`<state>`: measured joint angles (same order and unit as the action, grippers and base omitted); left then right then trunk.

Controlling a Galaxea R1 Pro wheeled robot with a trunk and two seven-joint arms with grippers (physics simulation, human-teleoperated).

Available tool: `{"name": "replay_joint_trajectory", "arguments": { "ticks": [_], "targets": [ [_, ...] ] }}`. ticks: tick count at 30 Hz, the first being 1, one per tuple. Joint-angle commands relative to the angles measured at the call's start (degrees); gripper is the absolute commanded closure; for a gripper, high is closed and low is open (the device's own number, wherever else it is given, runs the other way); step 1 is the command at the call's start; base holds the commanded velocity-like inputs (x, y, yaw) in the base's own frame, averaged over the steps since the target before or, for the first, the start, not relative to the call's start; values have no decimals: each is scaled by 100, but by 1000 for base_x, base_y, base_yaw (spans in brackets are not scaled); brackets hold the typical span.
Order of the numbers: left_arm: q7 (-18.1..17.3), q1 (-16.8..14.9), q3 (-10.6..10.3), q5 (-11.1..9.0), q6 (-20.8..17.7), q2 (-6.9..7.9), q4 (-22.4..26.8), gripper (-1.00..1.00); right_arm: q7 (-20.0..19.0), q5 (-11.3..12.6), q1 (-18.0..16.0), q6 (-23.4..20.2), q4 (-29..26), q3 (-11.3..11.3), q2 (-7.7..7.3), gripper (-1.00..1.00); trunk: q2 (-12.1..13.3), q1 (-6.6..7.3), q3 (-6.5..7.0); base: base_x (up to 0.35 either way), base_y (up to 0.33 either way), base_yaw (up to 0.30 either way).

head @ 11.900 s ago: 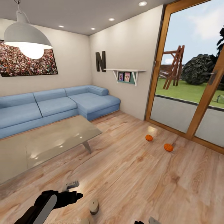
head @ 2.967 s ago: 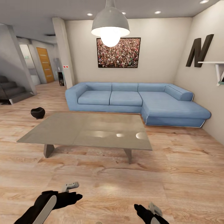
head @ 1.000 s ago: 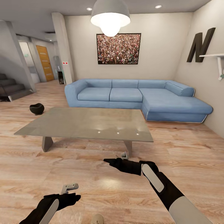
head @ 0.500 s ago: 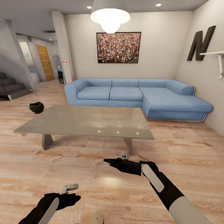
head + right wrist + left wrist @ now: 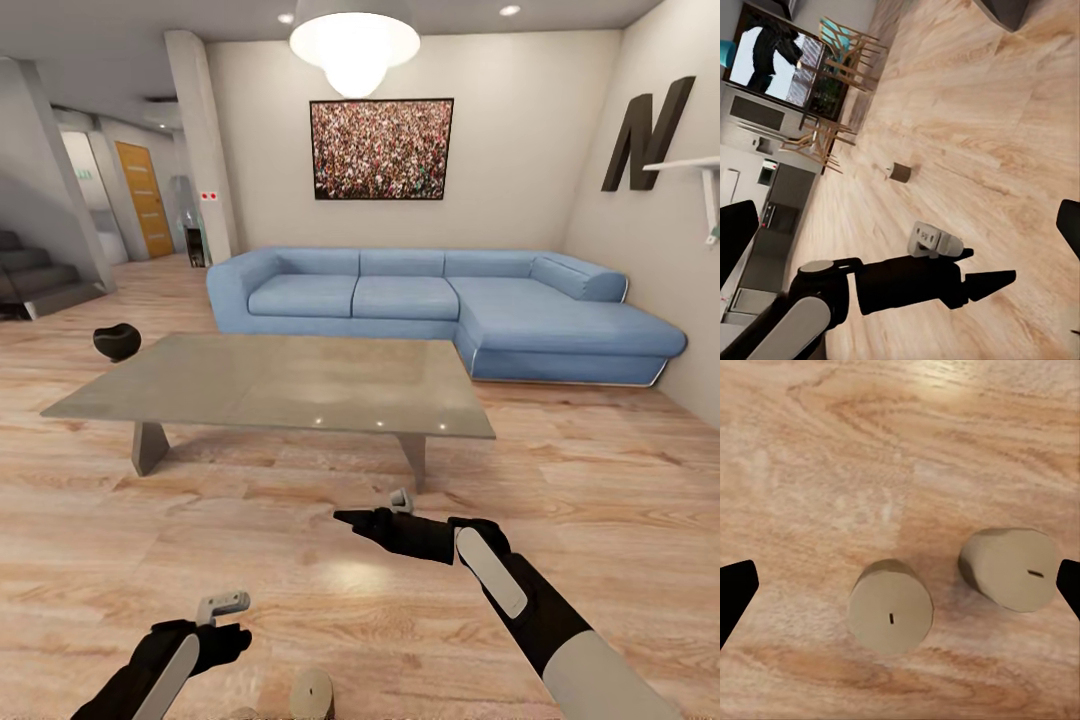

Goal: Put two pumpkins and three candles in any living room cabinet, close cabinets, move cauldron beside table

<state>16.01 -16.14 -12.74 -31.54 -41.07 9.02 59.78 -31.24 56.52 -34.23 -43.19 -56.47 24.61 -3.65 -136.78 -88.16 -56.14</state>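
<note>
The glossy grey coffee table (image 5: pixel 270 385) stands mid-room, and the black cauldron (image 5: pixel 117 342) sits on the floor just past its far left corner. One beige candle (image 5: pixel 312 692) stands on the floor at the view's bottom edge, beside my left gripper (image 5: pixel 232 640). In the left wrist view, two candles (image 5: pixel 890 615) (image 5: pixel 1012 570) stand upright side by side under that open gripper (image 5: pixel 900 589). My right gripper (image 5: pixel 347 517) is open and held out low in front of the table, with nothing in it. A third candle (image 5: pixel 898 172) stands farther off. Pumpkins and cabinet are out of view.
A blue corner sofa (image 5: pixel 440 305) lines the back wall behind the table. Stairs (image 5: pixel 35 275) and a hallway open at the far left. Wooden dining chairs (image 5: pixel 832 127) show in the right wrist view. Bare wood floor (image 5: pixel 600 480) stretches to the right of the table.
Over the last second the camera has shifted a little, bringing the candle at the bottom edge further into view. Earlier, the right arm rose forward and the view turned from the glass door.
</note>
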Motion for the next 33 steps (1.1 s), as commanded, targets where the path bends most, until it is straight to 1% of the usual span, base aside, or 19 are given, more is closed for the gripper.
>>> {"name": "replay_joint_trajectory", "arguments": {
  "ticks": [1,4,7,12,16,33],
  "targets": [
    [54,-44,-19,-64,-9,5,-29,-100,-5,17,-5,-14,-2,9,-4,-100,-44,-21,-24,0,0,0],
    [47,-99,-18,-68,-6,1,-132,-100,-3,17,-5,-14,-3,12,-4,-100,-164,-87,-78,0,0,0],
    [-41,-136,-21,-93,37,-1,-323,-100,16,17,-5,-14,0,10,-4,-100,-285,-153,-132,0,0,0],
    [-234,-195,-26,-92,52,27,-394,-100,21,17,-5,-14,-3,11,-4,-100,-485,-263,-221,0,0,0],
    [-272,-210,-27,-95,57,43,-403,-100,21,17,-5,-14,-4,11,-4,-100,-646,-351,-293,0,0,0],
    [-282,-218,-18,-85,55,79,-405,-100,22,17,-5,-14,14,9,-4,-100,-668,-395,-670,0,0,0]
  ]
}}
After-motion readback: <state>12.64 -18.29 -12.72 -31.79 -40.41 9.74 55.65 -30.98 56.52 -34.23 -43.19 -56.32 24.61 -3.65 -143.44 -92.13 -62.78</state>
